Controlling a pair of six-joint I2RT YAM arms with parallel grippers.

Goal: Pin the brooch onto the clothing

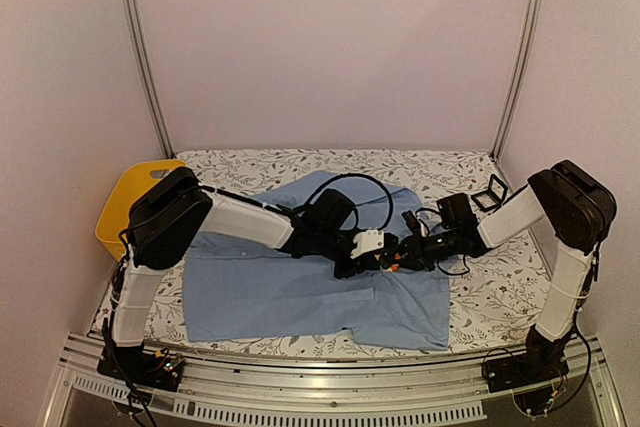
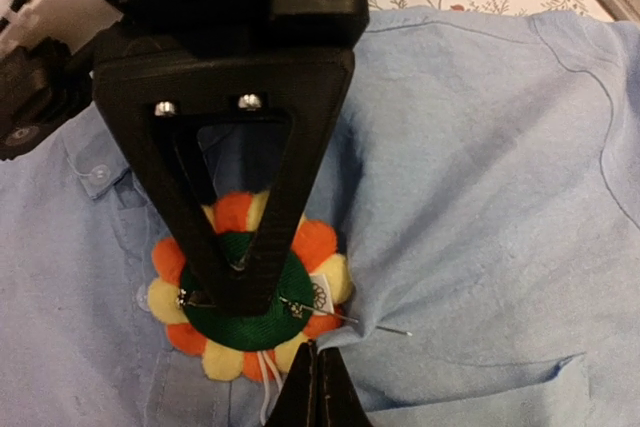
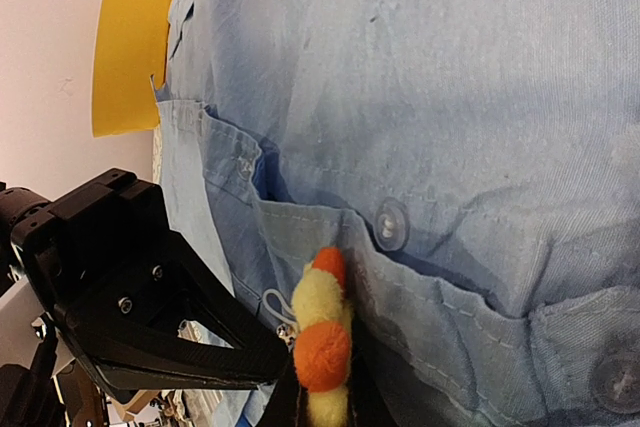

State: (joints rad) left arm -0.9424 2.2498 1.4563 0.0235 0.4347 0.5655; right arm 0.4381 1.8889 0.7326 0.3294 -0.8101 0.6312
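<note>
My right claw [image 3: 320,402] gripped the brooch [image 2: 292,295] edge-on against the shirt [image 2: 480,197] beside the button placket [image 3: 390,225], green back outward. Its bare pin [image 2: 385,327] lay along the cloth, pointing sideways above the pocket [image 2: 470,397]. My left claw [image 2: 316,392], pinched shut, sat just beside the brooch's rim.

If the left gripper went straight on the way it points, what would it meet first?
The brooch, held by the right gripper: the left gripper's shut fingers aim at its near petals and look almost touching, though depth is unclear.
</note>
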